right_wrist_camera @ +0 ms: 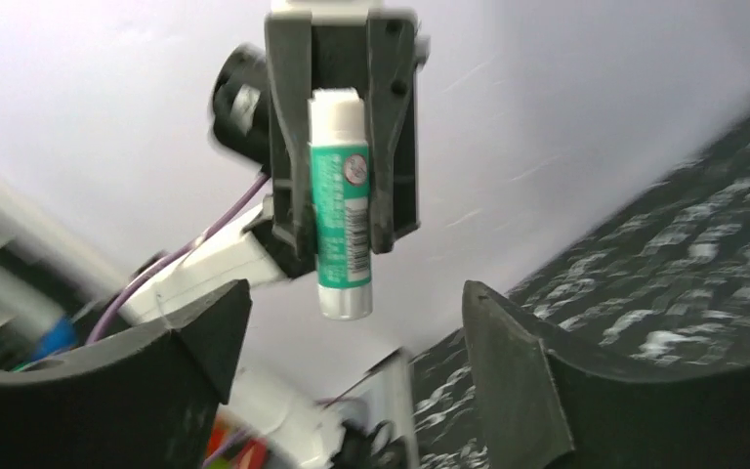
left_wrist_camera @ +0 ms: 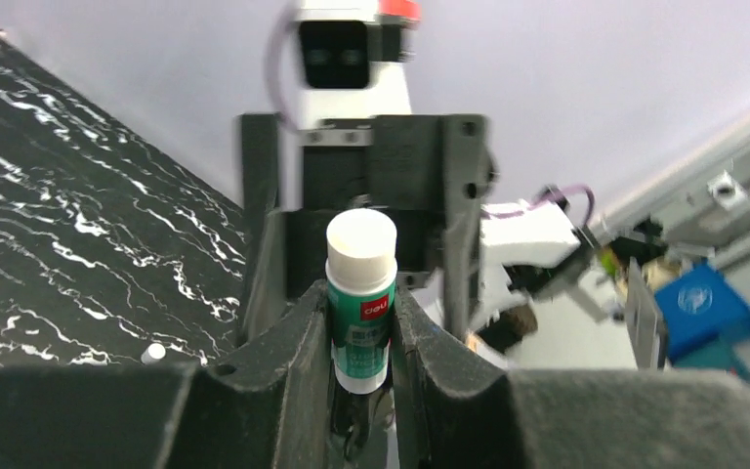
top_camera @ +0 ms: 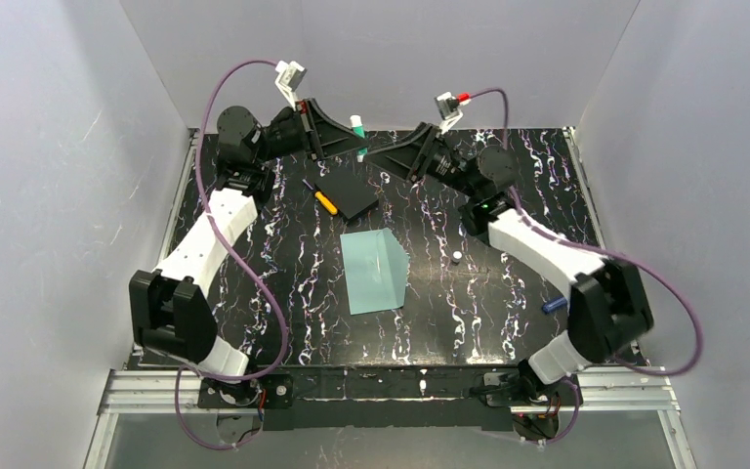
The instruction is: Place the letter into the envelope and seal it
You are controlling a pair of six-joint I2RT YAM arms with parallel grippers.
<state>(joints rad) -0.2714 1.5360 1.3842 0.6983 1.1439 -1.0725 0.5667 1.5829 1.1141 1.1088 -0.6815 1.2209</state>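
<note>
The pale teal envelope lies flat in the middle of the table, with a crease near its right side. The tan letter is not in view. My left gripper is raised at the back of the table and shut on a green and white glue stick, which stands upright between its fingers. The stick also shows in the right wrist view. My right gripper is open and empty. It faces the left gripper, just short of the glue stick, with its fingers spread wide below the stick.
A flat black pad and a yellow-handled tool lie behind the envelope. A small white cap sits to the envelope's right. A blue object lies near the right arm. White walls close in three sides.
</note>
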